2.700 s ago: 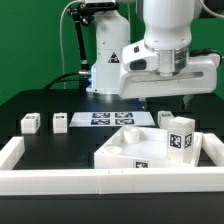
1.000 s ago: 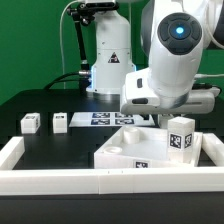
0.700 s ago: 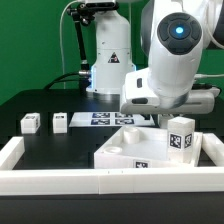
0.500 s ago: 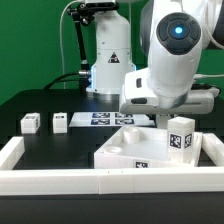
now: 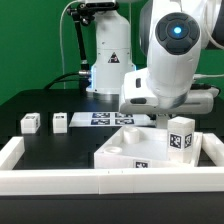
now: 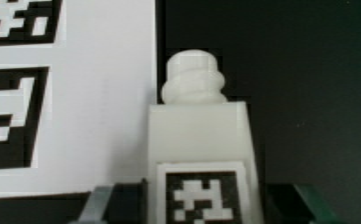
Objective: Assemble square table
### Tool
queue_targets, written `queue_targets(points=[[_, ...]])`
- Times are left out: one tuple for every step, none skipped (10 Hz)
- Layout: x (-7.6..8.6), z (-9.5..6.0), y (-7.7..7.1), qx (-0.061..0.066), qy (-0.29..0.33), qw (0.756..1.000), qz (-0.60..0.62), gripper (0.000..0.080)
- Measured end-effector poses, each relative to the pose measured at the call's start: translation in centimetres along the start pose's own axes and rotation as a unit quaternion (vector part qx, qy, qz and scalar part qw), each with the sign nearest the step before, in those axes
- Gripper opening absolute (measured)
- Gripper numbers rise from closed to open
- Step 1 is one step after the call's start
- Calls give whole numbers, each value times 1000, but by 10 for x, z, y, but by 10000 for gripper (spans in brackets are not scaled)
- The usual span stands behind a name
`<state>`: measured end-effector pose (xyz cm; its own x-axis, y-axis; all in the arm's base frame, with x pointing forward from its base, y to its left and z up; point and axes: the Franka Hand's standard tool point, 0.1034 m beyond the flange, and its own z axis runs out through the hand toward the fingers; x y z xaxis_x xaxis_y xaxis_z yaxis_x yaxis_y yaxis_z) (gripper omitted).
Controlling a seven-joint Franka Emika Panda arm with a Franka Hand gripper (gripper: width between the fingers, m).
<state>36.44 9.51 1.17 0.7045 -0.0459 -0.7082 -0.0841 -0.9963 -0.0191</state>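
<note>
We can't read any text, just black-and-white tags [image 6: 203, 198] on the small white plastic leg post [image 6: 202, 135] and flat white marker board [image 6: 106, 110].

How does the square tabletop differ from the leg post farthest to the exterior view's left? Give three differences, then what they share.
Size: the square tabletop is a broad slab; the leg post is a small block. Shape: the tabletop is tray-like with raised corners; the leg post is plain and compact. Place: the tabletop lies toward the exterior view's right; the leg post sits far left. Both are white with black-and-white tags.
</note>
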Motion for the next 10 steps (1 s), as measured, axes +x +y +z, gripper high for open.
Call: queue_targets(points=[[0,0,0,0,0,1000,0,288],[0,-3,3,2,0,1000,2,288],[-4,-18,8,9,7,1000,7,288],[-9,-33,11,17,13,1000,8,289],[-15,-45,15,25,13,1000,10,289],[-20,-58,20,35,11,999,14,290],[-24,-70,26,44,13,999,18,290],[-25,-71,27,46,17,999,20,290],[-24,-70,27,46,18,999,21,290],[-19,-73,27,46,40,998,20,290]])
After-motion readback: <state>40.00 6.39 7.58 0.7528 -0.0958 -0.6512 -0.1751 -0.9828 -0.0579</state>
